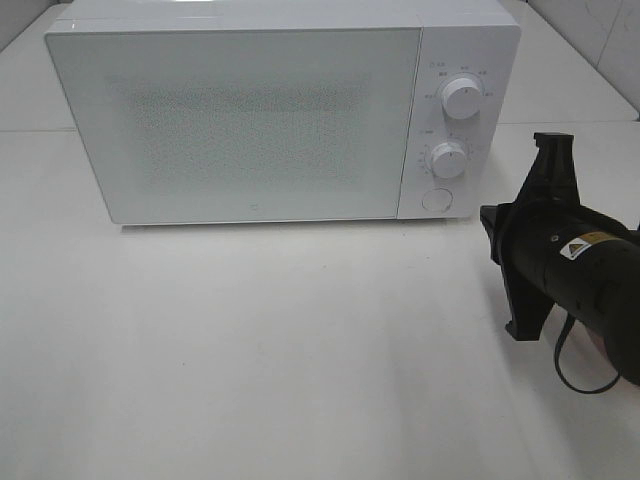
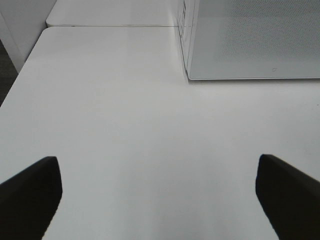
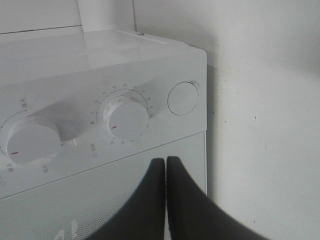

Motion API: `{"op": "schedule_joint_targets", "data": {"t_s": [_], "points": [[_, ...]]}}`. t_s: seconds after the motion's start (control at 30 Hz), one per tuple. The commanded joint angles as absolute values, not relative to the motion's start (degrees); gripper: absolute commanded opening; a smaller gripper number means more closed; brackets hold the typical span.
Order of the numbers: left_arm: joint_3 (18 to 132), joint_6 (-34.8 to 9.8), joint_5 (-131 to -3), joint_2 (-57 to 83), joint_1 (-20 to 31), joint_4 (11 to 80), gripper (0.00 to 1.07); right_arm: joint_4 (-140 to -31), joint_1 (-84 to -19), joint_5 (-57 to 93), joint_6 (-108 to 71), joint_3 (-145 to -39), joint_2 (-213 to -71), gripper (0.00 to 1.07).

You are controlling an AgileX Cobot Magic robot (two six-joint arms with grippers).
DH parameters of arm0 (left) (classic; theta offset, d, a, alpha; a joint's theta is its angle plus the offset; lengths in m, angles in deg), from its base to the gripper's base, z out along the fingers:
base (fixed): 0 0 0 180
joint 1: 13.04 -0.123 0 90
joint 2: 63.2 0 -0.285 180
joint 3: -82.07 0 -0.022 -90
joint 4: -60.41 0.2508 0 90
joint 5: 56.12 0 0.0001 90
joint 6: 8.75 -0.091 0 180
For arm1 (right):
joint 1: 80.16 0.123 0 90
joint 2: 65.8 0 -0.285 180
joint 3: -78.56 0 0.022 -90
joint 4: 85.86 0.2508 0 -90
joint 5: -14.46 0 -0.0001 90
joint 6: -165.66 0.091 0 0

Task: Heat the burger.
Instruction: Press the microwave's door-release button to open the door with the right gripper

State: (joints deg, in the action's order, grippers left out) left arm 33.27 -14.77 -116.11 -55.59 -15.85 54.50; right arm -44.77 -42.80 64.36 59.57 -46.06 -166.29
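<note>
Right tool (image 3: 165, 161), pinched together, points at dials (image 3: 125, 117) on closed microwave (image 1: 240, 120).

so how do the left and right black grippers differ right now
The left black gripper is open, jaws wide apart; the right black gripper is shut, jaws pressed together. The left faces the white tabletop beside the white microwave; the right faces its round white dials. Both are black and hold nothing.

I see a white box-shaped microwave (image 1: 250, 110), door closed, standing on the plain white tabletop (image 1: 250, 350). Its panel carries an upper round dial (image 1: 461, 97), a lower round dial (image 1: 449, 160) and a round white button (image 1: 436, 200) beneath.
</note>
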Motion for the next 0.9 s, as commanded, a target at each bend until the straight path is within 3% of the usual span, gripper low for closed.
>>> {"op": "schedule_joint_targets", "data": {"t_s": [0.03, 0.33, 0.9], "points": [[33.27, -14.37, -115.42, -57.08, -16.08, 54.27, 1.01, -46.26, -42.92, 63.56, 61.12, -46.0, -166.41, 0.0], [33.27, -14.37, -115.42, -57.08, -16.08, 54.27, 1.01, -55.66, -50.08, 60.41, 63.98, -46.51, -167.04, 0.0], [33.27, -14.37, -115.42, -57.08, -16.08, 54.27, 1.01, -70.44, -56.61, 59.95, 72.58, -52.36, -176.32, 0.0]]}}
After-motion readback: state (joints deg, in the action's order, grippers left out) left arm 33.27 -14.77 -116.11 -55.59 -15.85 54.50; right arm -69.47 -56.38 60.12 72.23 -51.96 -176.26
